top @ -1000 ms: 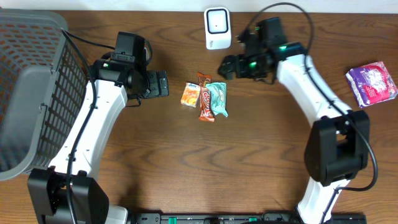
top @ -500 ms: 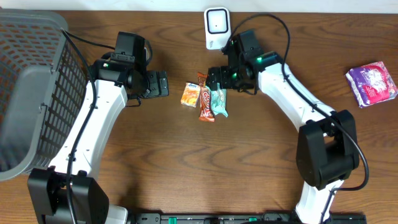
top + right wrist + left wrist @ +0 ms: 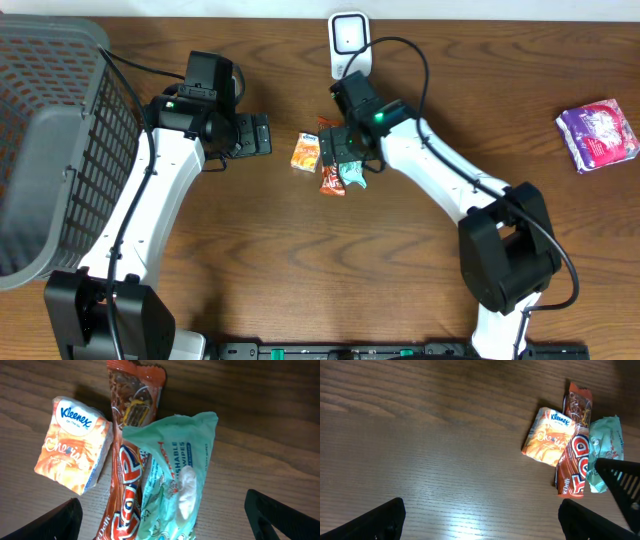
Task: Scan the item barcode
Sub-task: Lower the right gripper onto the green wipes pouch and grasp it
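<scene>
A grey mesh basket (image 3: 60,70) is sitting at the far left of the brown wooden table (image 3: 300,260), its dark wire wall facing inward and its body running off the overhead view. A purple packet (image 3: 597,135) with a pink print is lying flat near the right edge, slightly tilted, well apart from the basket. The table's grain is running left to right, catching soft glare.
</scene>
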`<state>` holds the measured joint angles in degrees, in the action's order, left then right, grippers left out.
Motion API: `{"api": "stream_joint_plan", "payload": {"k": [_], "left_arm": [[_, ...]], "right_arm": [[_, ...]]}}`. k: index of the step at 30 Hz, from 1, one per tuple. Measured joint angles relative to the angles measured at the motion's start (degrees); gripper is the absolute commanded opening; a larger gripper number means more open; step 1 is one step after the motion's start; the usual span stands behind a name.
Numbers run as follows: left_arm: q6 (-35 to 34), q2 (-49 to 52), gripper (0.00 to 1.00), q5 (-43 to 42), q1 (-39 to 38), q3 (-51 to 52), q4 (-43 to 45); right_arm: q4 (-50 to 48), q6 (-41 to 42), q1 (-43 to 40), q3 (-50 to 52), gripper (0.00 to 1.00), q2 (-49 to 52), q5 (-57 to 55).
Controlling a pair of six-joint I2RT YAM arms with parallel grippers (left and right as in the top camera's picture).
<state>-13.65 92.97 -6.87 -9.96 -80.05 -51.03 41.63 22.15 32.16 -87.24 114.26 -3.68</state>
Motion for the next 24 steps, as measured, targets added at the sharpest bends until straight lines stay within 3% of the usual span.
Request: {"api": "stream_joint_plan", "payload": {"k": [5,12,24], "left_arm": [[0.0,0.0,0.98,0.02,0.0,0.0,0.0],[0.0,0.0,0.98,0.0,0.0,0.0,0.02],[0.0,0.0,0.98,0.02,0.0,0.0,0.02]], "right_arm": [[-0.68,0.26,1.53,0.0,0.9,0.0,-2.8],[-0.7,0.7,2.32,0.02,0.69,0.0,-4.7],[-0.98,0.9,7.89,2.6,0.64,0.24,-13.7]]}}
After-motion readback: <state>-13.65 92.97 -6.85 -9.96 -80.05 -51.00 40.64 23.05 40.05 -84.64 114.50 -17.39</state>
